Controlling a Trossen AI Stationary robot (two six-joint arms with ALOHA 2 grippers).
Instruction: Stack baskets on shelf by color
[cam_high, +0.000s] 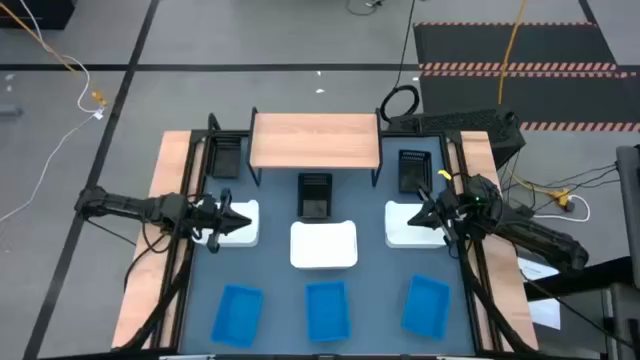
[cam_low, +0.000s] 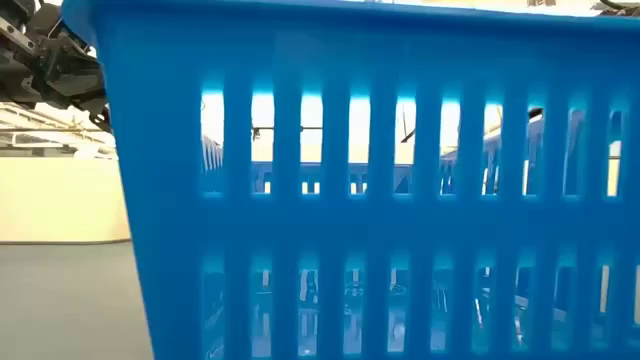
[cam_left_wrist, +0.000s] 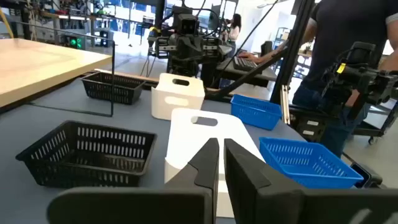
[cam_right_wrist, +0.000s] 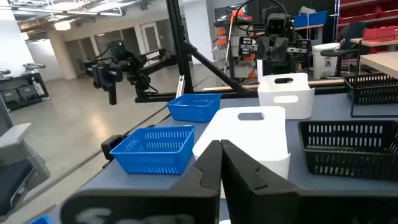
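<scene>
In the high view the light-wood shelf (cam_high: 315, 140) stands at the table's far edge with nothing on its top. Three black baskets (cam_high: 315, 195) sit nearest it, three white baskets (cam_high: 323, 245) in a middle row, and three blue baskets (cam_high: 327, 310) along the near edge. My left gripper (cam_high: 238, 220) (cam_left_wrist: 221, 158) is shut and hovers over the left white basket (cam_high: 235, 225). My right gripper (cam_high: 418, 215) (cam_right_wrist: 219, 158) is shut and hovers over the right white basket (cam_high: 410, 225). Each wrist view shows the middle white basket (cam_left_wrist: 208, 134) (cam_right_wrist: 249, 130) ahead. A blue basket (cam_low: 380, 200) fills the low view.
Black frame rails and light wooden strips (cam_high: 160, 230) run along the table's left and right sides. A person (cam_left_wrist: 342, 56) stands beyond the table's near-right side in the left wrist view. There are open gaps of tabletop between the basket rows.
</scene>
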